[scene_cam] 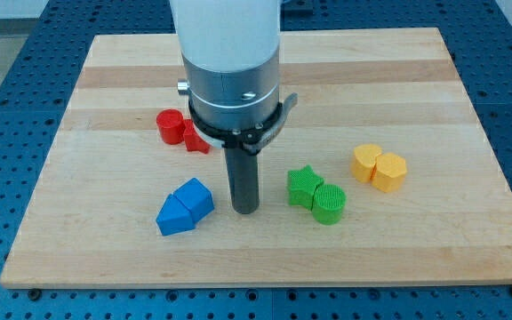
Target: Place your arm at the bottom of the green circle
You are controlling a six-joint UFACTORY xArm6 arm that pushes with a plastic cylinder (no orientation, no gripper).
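The green circle [330, 204] is a short ribbed cylinder right of the board's middle, touching a green star [303, 185] on its upper left. My tip [244, 211] rests on the board to the left of the green star and green circle, a clear gap away, about level with the circle. A blue block pair [186, 205] lies just left of my tip, close but apart from it.
A red cylinder [170, 125] and a red block [193, 138] sit at the upper left of my tip, partly behind the arm. Two yellow blocks [380, 166] touch each other at the right. The wooden board [265, 258] ends near the view's bottom.
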